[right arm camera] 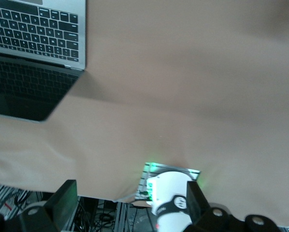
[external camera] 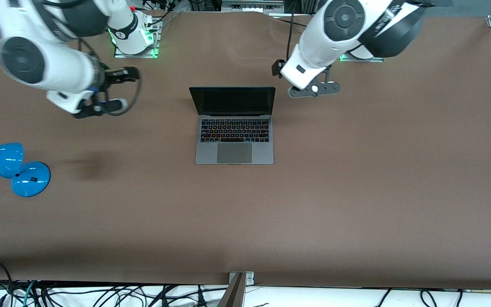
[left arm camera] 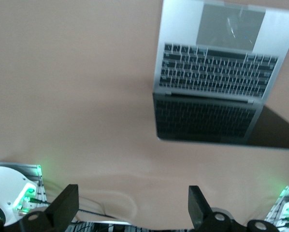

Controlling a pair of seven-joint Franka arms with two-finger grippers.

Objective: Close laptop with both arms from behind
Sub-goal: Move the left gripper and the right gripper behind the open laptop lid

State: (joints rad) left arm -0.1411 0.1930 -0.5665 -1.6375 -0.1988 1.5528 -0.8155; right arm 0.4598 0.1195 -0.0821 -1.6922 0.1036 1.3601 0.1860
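The laptop [external camera: 234,128] stands open in the middle of the brown table, its dark screen upright and its keyboard toward the front camera. It also shows in the left wrist view [left arm camera: 217,72] and partly in the right wrist view [right arm camera: 33,43]. My left gripper [external camera: 298,79] hangs in the air over the table beside the screen's edge, toward the left arm's end; its fingers [left arm camera: 67,205] are wide open and empty. My right gripper [external camera: 100,96] hangs over the table farther from the laptop, toward the right arm's end; its fingers [right arm camera: 65,198] are open and empty. Neither touches the laptop.
A blue desk lamp [external camera: 11,168] lies near the right arm's end of the table. The arms' bases [external camera: 134,38] [external camera: 360,55] stand along the table's edge farthest from the front camera. Cables [external camera: 100,294] hang off the edge nearest that camera.
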